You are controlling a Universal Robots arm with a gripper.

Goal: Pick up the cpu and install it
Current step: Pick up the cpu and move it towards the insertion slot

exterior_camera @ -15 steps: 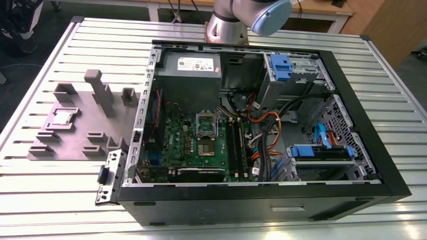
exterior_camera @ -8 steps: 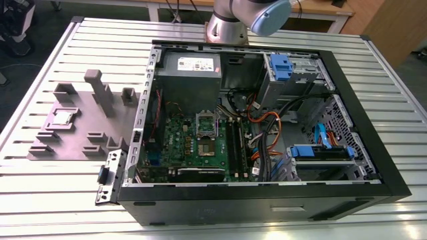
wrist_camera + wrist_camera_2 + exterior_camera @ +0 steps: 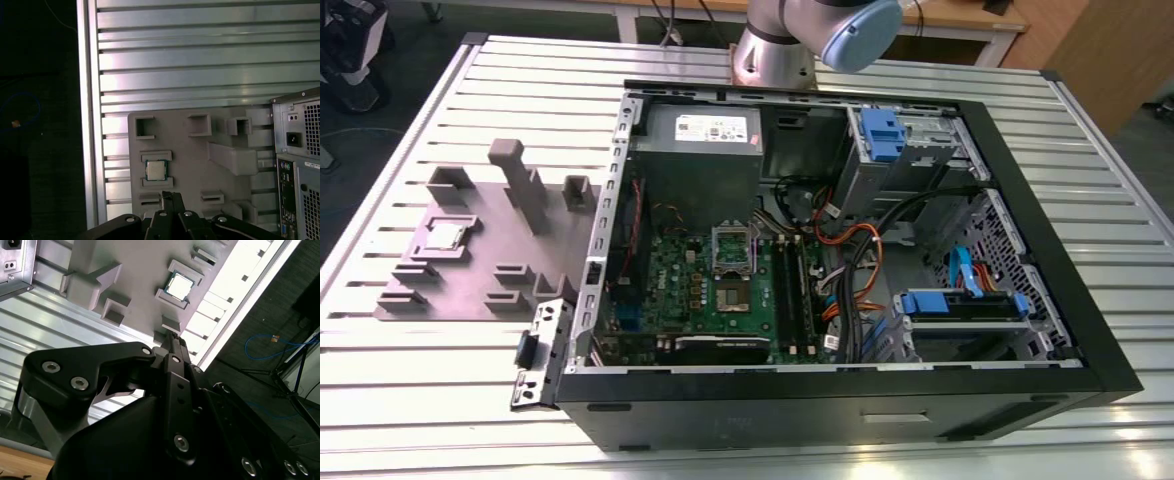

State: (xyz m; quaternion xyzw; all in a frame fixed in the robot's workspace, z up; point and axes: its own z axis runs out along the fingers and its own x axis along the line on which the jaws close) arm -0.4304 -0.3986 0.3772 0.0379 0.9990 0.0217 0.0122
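One cpu (image 3: pixel 450 236) lies flat with its metal lid up, seated in a shallow pocket between low raised blocks on the grey-purple fixture plate (image 3: pixel 467 292). In the exterior view the chip sits toward the plate's left side, about midway between its near and far edges. Taller blocks (image 3: pixel 518 180) stand on the far part of the plate.

In both wrist views the cpu lies out ahead of the gripper (image 3: pixel 169 195), apart from it and untouched. One of the pocket's blocks shows between the chip and the fingertips in the first wrist view. The jaws are drawn together to a narrow point and grip no object. The fingertips hang well above the height of the plate.

The plate rests on a ribbed aluminium table (image 3: pixel 400 375), on the exterior view's left. Just beside it to the right lies an open black computer case (image 3: pixel 854 412). Inside the case a green motherboard (image 3: pixel 687 285) lies flat, with a silver-framed socket (image 3: pixel 734 247) near its middle. A grey power supply (image 3: pixel 700 150) sits in the far left corner of the case. The arm (image 3: pixel 787 45) rises at the far edge of the table, behind the case.
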